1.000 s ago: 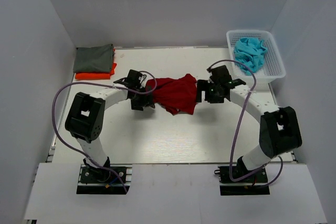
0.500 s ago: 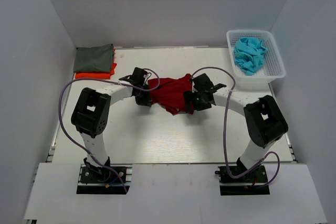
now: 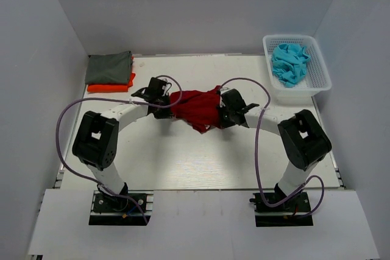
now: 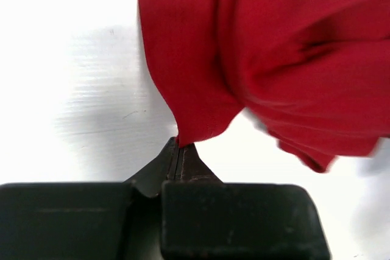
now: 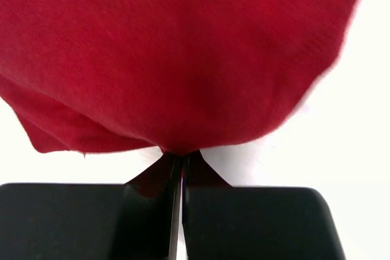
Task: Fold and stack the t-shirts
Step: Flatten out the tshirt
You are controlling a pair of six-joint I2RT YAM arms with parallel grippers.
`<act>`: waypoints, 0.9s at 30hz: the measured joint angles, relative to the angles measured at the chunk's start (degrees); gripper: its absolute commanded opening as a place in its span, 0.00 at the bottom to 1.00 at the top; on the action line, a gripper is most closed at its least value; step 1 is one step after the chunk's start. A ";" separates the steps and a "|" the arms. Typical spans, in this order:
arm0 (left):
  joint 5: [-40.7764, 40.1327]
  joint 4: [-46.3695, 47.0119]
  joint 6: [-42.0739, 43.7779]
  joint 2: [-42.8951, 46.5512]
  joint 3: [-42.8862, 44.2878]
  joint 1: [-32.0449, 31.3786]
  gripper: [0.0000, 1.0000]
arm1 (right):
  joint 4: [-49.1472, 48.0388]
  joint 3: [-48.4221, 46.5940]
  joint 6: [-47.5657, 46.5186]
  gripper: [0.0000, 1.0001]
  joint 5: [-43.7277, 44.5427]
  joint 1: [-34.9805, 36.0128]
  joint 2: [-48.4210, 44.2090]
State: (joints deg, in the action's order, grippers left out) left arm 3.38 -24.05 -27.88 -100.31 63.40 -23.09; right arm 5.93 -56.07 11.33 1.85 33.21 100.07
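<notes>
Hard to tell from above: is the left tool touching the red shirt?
Touching. The left wrist view shows the left tool pinching the red shirt.

A robotics lab cell: white table boxed in by plain white walls.

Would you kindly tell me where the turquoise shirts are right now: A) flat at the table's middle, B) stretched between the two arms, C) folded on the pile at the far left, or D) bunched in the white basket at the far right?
D: the turquoise shirts lie crumpled inside the white basket, while the dark red shirt is the one in the middle.
</notes>
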 measured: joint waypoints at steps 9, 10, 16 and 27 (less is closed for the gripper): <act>-5.09 0.96 0.70 14.14 3.34 0.00 0.00 | 4.66 -1.99 0.46 0.00 9.22 0.22 -18.60; -5.97 0.94 0.81 16.04 4.42 -0.02 0.00 | 5.55 -4.07 0.44 0.00 10.45 0.17 -20.46; -9.70 4.17 2.89 25.81 12.39 -0.02 0.00 | 10.56 -22.12 -0.48 0.00 17.92 0.13 -25.22; -17.51 9.38 8.17 36.89 27.47 -0.02 0.00 | 10.38 -40.76 -11.23 0.00 21.62 0.20 -31.10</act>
State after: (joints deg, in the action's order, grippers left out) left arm -14.13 -14.68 -19.70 -63.42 90.87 -23.11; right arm 16.32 -96.84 0.10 23.46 33.41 68.97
